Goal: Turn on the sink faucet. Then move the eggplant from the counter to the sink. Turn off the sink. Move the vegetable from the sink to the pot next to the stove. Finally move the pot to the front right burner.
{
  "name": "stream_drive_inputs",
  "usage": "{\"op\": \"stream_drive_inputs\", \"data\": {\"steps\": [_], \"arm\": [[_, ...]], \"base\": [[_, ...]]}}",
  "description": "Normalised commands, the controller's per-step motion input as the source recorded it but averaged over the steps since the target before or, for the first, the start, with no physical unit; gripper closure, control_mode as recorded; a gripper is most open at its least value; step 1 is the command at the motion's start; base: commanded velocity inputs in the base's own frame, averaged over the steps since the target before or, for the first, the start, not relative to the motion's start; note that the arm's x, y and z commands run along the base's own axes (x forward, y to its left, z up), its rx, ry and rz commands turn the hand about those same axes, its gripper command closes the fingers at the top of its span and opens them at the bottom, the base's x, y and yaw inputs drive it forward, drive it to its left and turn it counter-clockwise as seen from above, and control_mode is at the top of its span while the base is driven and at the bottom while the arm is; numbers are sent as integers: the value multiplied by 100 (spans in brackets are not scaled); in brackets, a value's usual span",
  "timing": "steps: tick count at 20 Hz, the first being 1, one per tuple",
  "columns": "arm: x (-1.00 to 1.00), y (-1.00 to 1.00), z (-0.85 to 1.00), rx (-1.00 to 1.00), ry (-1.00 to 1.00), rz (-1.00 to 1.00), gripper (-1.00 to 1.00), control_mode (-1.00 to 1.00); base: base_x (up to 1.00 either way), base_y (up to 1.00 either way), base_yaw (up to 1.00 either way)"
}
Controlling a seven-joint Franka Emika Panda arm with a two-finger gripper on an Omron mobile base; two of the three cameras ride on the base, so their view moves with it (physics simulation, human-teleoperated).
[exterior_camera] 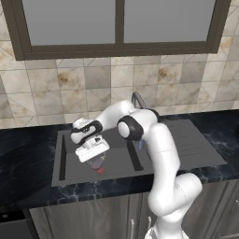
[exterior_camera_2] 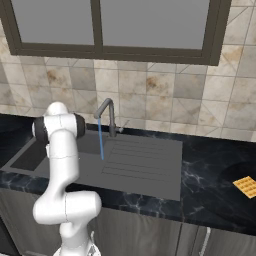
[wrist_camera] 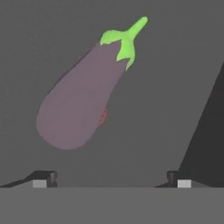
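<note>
Down in the sink (exterior_camera: 119, 163), the eggplant (wrist_camera: 81, 98) lies on the basin floor beside a small red object, free of the end effector (wrist_camera: 111, 181), whose fingertips stand wide apart and empty. From the hand camera it sits toward eleven o'clock, long axis running seven to one, stem up at one. Water runs from the faucet (exterior_camera_2: 107, 116); shutting it off looks like the next job.
</note>
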Motion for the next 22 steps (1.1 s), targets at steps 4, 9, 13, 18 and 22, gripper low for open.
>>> {"op": "stream_drive_inputs", "data": {"steps": [4, 9, 13, 18, 22], "arm": [[-47, -30, 37, 1, -6, -3, -100, -100], [-46, -35, 54, 2, -6, -3, -100, -100], [-44, -38, 69, 3, -5, -1, -100, -100], [-48, -37, 69, 2, -5, -1, -100, -100], [-54, -38, 57, 2, -6, -1, -100, -100]], "base": [[0, 0, 0], [0, 0, 0], [0, 0, 0], [0, 0, 0], [0, 0, 0]]}}
